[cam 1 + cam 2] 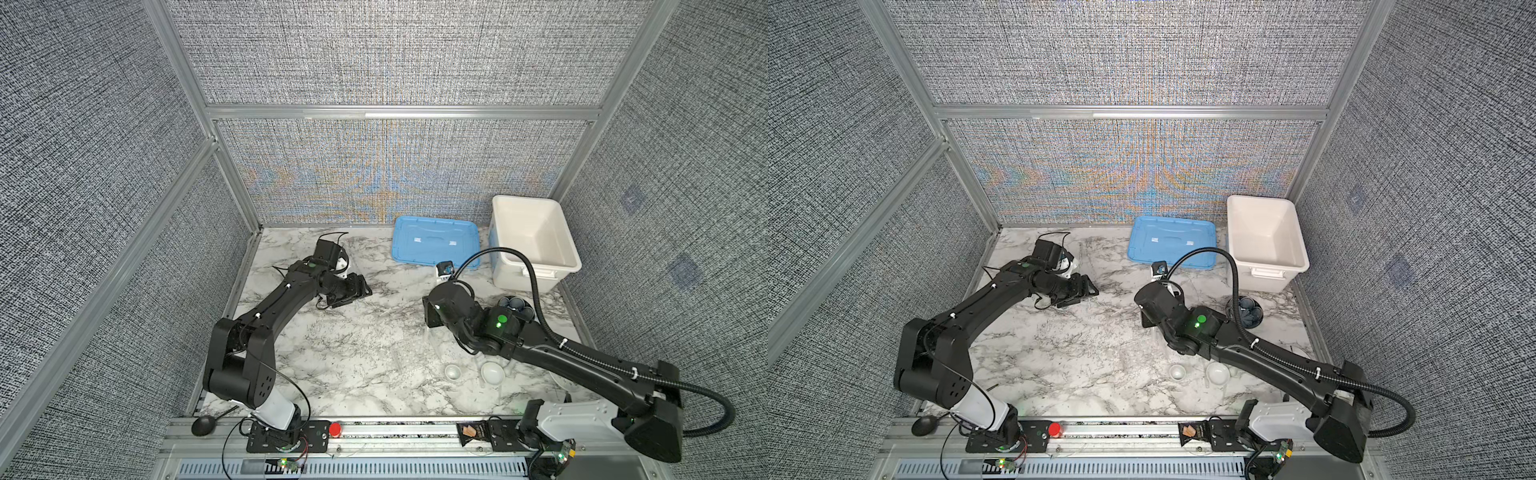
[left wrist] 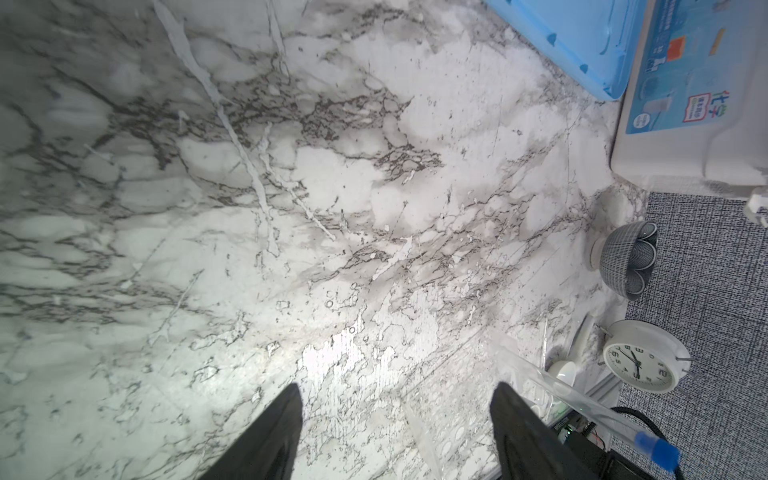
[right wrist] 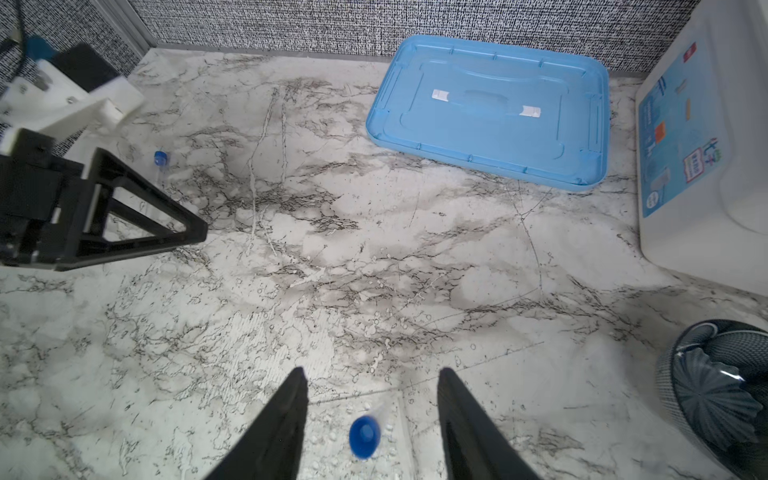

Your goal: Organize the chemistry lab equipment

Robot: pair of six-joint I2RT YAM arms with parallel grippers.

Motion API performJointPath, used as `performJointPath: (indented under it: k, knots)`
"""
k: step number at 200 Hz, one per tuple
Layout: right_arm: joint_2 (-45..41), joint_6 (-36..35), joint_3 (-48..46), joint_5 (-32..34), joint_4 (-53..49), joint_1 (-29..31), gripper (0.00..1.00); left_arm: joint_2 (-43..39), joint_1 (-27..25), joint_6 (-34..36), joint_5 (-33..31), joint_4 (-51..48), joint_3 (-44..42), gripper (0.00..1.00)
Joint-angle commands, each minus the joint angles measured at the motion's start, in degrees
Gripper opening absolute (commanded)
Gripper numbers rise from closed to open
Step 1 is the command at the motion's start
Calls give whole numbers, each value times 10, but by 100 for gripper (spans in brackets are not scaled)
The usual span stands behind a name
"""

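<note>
**Tubes and bowls on a marble table, both grippers spread open**

Two robot arms reached over a marble table (image 1: 332,365), seen from above. The right gripper (image 3: 371,372) was near the table's middle, with its fingers apart. Between those fingers showed one tube (image 3: 365,436), clear with a blue cap. Its cap end faced the wrist camera and it touched neither finger. Whether its far end rested on the table could not be told.

The left gripper (image 2: 397,386), at about 10 o'clock, also had its fingers apart, over bare marble. A second tube (image 3: 160,166), also blue-capped, lay flat on the table just beside the left gripper.

At about 5 o'clock sat a smaller bowl (image 1: 453,371) and, at its 3 o'clock, a larger bowl (image 1: 492,371). Both were white and upright, near each other but apart.

A blue lid (image 1: 432,245) lay flat at 1 o'clock. An open white bin (image 1: 528,274) stood at 2 o'clock, with a dark cup (image 1: 515,307) just in front of it. A white clock (image 2: 642,361) showed only in the left wrist view.
</note>
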Motion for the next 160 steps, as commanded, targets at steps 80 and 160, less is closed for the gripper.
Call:
performJointPath:
  k: [80,160]
  knots:
    - [76,-59,58,-266,-153,-88,73,-13,1,34,-43,-6,-5,73]
    - [91,-33,42,-267,-135,-103,69,-35,1,23,-32,8,-51,73]
